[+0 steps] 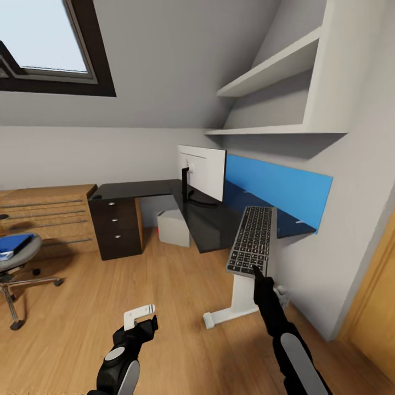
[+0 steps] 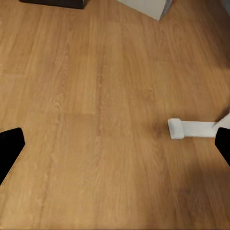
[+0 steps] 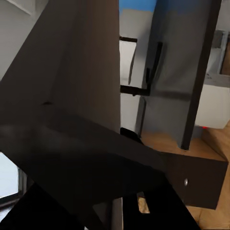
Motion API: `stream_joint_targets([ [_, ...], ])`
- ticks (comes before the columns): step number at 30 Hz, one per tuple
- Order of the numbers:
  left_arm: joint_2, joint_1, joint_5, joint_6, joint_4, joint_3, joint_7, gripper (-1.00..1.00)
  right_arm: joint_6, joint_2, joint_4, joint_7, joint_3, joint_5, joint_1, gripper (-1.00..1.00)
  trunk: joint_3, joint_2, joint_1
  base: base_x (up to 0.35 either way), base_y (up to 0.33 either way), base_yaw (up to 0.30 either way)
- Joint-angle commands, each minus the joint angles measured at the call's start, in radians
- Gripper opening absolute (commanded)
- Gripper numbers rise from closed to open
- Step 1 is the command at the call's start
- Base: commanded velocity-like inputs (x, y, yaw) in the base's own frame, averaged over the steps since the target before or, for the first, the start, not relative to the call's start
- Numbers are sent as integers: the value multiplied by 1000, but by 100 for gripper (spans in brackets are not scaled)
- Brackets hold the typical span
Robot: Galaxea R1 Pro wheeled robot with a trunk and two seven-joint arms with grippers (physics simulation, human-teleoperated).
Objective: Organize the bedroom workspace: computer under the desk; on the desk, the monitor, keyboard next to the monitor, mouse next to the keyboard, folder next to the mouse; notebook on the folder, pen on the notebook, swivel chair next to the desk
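Keyboard [image 1: 252, 240], a slim grey slab with rows of black keys, is pinched at its near short edge by the right tool [image 1: 257, 270], whose dark fingers close on it where the black arm reaches up from below; the board lies lengthwise over the near end of the worktop [image 1: 206, 222], its front edge overhanging the rim. In the right wrist view the dark flat underside of the board [image 3: 72, 120] fills much of the frame, held close against the tool. The left tool [image 1: 144, 318] hangs low over the floor [image 1: 164, 296] with its fingers spread wide, nothing between them; the left wrist view shows its two black fingertips [image 2: 10, 151] far apart above pale wood planks with a fine straight grain. The worktop is a glossy black L-shaped top on white legs with a flat white foot [image 1: 225, 314]. Farther back on it stands the monitor [image 1: 203, 171], its white flat back facing out on a thin black stand. Under the top sits the computer [image 1: 173, 227], a light grey box, beside a dark three-drawer unit [image 1: 116, 227]. A bright blue panel [image 1: 280, 192] runs along the wall behind. At the far left, the swivel chair [image 1: 13, 263] with a grey seat and chrome legs carries the blue folder [image 1: 13, 244].
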Motion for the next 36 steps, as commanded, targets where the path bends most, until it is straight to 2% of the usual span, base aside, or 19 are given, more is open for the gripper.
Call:
stream_joint_targets([
  [1, 0, -1, 10, 2, -1, -1, 10, 100, -6, -1, 0, 6, 13, -13, 0, -100, 3, 7, -4, -1, 0, 218],
  [11, 0, -1, 11, 3, 1, 2, 10, 100, -5, 0, 5, 6, 38, -12, 0, -100, 45, 77, -42, 0, 0, 220],
  [15, 0, -1, 11, 3, 2, 2, 10, 100, -6, 0, 6, 5, 91, -10, 0, -100, 61, 105, -58, 0, 0, 224],
  [17, 0, -1, 11, 3, 2, 3, 10, 100, -6, -1, 7, 4, 102, -10, 0, -100, 69, 119, -65, 0, 0, 229],
  [30, 0, -1, 12, 3, 2, 4, 10, 100, -5, 0, 17, -9, 126, -10, 0, -100, 123, 210, -115, 0, 0, 230],
  [36, 0, -1, 12, 3, 2, 4, 9, 100, -1, 0, 47, -45, 163, -12, 0, -100, 147, 252, -138, 0, 0, 236],
])
